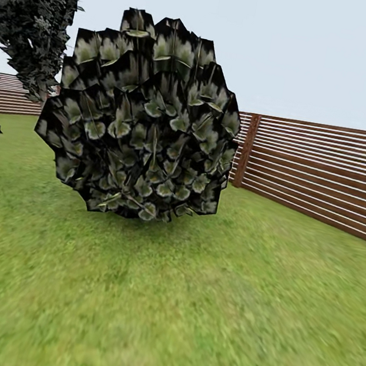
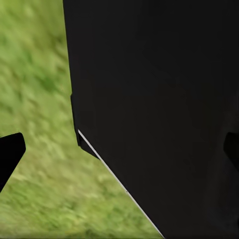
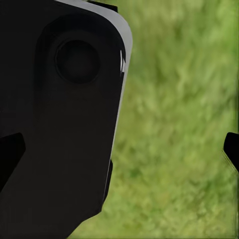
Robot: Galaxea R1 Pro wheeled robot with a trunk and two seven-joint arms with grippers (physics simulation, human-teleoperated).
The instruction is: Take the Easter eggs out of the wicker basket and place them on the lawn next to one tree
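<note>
Looking at the wrists first: left gripper (image 2: pixel 119 149) fingertips spread wide at the frame edges, nothing between them, just the black robot body and blurry lawn (image 2: pixel 35 99). Same deal for the right gripper (image 3: pixel 122 149), spread apart and empty, dark body panel at left of frame, grass at right. Up in the head view: big round leafy bush (image 1: pixel 143 120) dead centre, dark conifer (image 1: pixel 36 9) upper left, slatted fence (image 1: pixel 322 170) at right. No eggs or basket to go by, so probably nothing moved yet, can't confirm
</note>
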